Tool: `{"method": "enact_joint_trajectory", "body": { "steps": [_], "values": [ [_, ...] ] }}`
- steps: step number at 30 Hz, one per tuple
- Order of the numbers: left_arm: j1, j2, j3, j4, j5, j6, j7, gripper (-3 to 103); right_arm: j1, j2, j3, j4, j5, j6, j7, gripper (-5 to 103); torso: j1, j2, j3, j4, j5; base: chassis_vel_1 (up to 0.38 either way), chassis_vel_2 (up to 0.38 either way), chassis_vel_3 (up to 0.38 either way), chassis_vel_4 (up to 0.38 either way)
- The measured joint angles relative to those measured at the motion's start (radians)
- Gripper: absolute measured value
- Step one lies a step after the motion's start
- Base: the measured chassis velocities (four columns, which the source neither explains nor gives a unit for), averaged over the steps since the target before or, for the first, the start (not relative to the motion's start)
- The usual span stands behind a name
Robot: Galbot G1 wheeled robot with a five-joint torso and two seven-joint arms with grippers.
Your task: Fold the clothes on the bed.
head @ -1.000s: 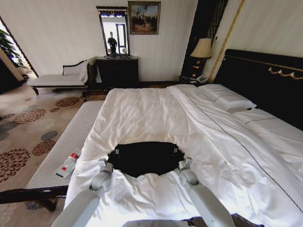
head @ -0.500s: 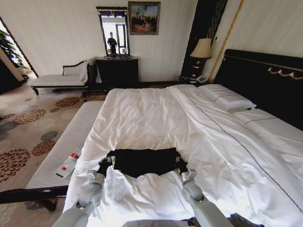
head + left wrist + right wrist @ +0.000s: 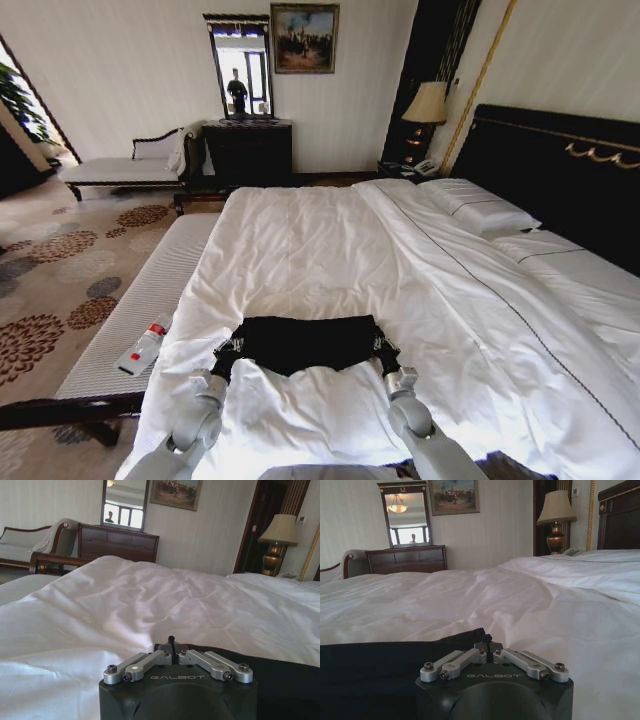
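The black cotton T-shirt [image 3: 303, 343] lies as a flat, wide band along the near side of the large bed with the white duvet [image 3: 330, 250], with wrinkled white cover on all sides of it. Its lettering cannot be seen.

The left gripper [image 3: 227, 352] sits at the band's left end, low on the duvet; in the left wrist view its fingers are drawn together, pinching the edge of the black cloth [image 3: 280, 680]. The right gripper [image 3: 383, 352] sits at the band's right end, and in the right wrist view its fingers are likewise pressed together on the black cloth [image 3: 380, 665]. Both arms reach forward from the near edge, about level with each other.

A narrow white-cushioned bench [image 3: 140, 300] runs along the bed's left side, carrying a clear plastic bottle with a red label [image 3: 143, 345].
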Motion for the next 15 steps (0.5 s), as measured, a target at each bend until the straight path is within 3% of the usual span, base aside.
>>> {"method": "enact_joint_trajectory", "body": {
  "steps": [15],
  "values": [
    [0.05,0.015,-0.02,-0.047,0.003,-0.008,0.008,1,-0.012,-0.006,0.002,0.024,-0.005,0.004,0.014,1,0.0,0.0,0.0,0.0,0.0,0.0,0.0,0.0,0.0]
  ]
}}
